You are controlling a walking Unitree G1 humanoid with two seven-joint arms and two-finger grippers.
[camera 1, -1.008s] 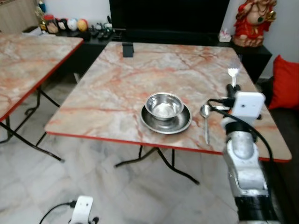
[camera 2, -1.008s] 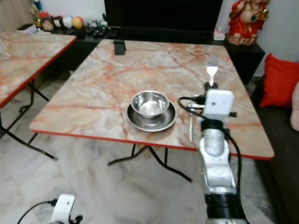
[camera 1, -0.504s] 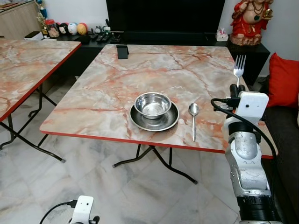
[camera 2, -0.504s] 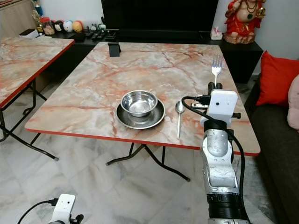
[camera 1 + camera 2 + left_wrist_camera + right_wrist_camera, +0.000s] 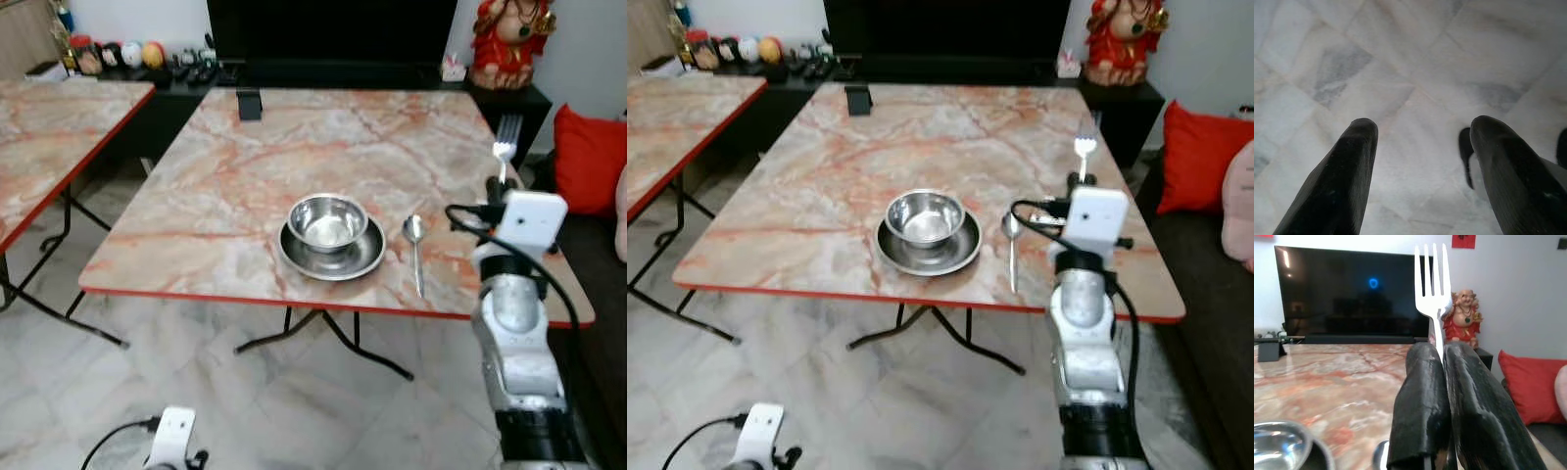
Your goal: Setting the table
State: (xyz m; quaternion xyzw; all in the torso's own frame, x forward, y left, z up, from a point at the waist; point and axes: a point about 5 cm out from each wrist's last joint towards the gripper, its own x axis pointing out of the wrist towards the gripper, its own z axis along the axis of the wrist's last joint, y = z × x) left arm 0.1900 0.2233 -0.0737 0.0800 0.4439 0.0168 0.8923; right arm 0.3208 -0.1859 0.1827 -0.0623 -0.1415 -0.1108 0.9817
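The fork [image 5: 1433,279] is standing upright with its tines pointing up, its handle pinched between the closed fingers of the right gripper [image 5: 1442,382], which is hovering over the right part of the marbled surface [image 5: 294,157] — just right of the spoon [image 5: 415,250]. That spoon is lying flat on the surface with its bowl pointing away from the robot, just beside the right rim of the plate [image 5: 331,257]. The steel bowl [image 5: 327,219] is sitting inside the plate, near the front edge of the surface and a little right of its middle. The right arm [image 5: 1085,323] is rising from the lower edge of the head view toward the fork. A small dark holder [image 5: 250,104] is standing at the far side of the surface, well apart from the plate. Behind it a black television [image 5: 1352,293] and a red figurine [image 5: 1115,39] are standing on a low cabinet, and a red cushion [image 5: 1190,157] is lying off to the right. The left gripper [image 5: 1422,161] is hanging idle over the tiled floor [image 5: 1400,58], its fingers spread apart and holding nothing.
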